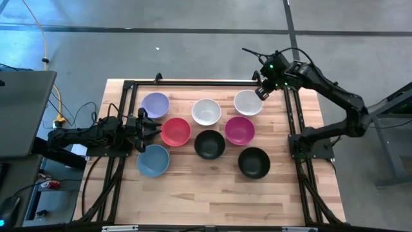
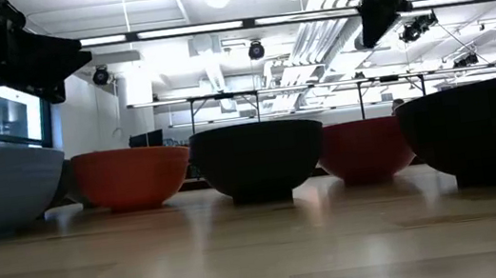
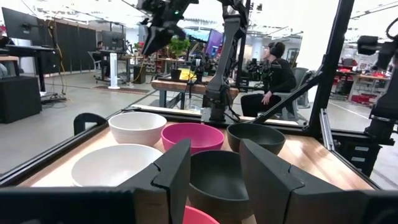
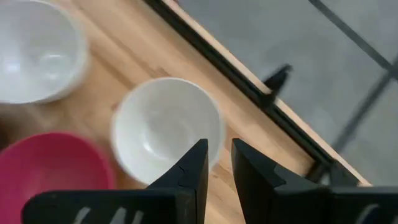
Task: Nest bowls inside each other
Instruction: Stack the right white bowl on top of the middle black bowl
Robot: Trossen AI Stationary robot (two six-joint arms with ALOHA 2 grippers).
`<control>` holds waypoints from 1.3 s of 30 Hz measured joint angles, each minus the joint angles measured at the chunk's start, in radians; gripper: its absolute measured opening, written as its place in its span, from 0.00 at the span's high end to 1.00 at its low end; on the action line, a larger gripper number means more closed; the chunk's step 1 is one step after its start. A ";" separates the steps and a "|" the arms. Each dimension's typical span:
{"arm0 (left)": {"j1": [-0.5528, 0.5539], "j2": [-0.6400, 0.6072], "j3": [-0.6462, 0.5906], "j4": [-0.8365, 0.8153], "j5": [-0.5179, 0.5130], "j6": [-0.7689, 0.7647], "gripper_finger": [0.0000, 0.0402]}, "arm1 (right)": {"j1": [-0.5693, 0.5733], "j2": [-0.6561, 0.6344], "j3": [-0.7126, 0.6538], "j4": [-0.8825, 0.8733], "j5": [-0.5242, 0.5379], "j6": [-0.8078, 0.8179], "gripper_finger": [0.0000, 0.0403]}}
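Eight bowls stand apart on their bases on the wooden table (image 1: pixel 212 193): lavender (image 1: pixel 155 103), white (image 1: pixel 206 111), white (image 1: pixel 248 102), red (image 1: pixel 175 131), magenta (image 1: pixel 239 129), black (image 1: pixel 209 144), black (image 1: pixel 253 162), blue (image 1: pixel 153 160). My left gripper (image 1: pixel 152 127) waits level at the table's left side, just left of the red bowl, open, with nothing between its fingers (image 3: pixel 214 149). My right gripper (image 1: pixel 262 91) hangs in the air over the far right white bowl's (image 4: pixel 165 127) far rim, tipped downward. Its fingers (image 4: pixel 219 146) stand a narrow gap apart and hold nothing.
A black metal frame (image 1: pixel 193 82) runs along the table's far, left and right edges. Bare wood lies along the near edge. Beyond the table a person (image 3: pixel 277 74) sits at a desk. A laptop (image 1: pixel 22 113) and cables lie left of the table.
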 joint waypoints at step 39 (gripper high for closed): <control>0.000 0.041 0.008 0.183 -0.187 0.105 0.68 | -0.258 0.289 0.007 -0.066 -0.295 -0.095 0.84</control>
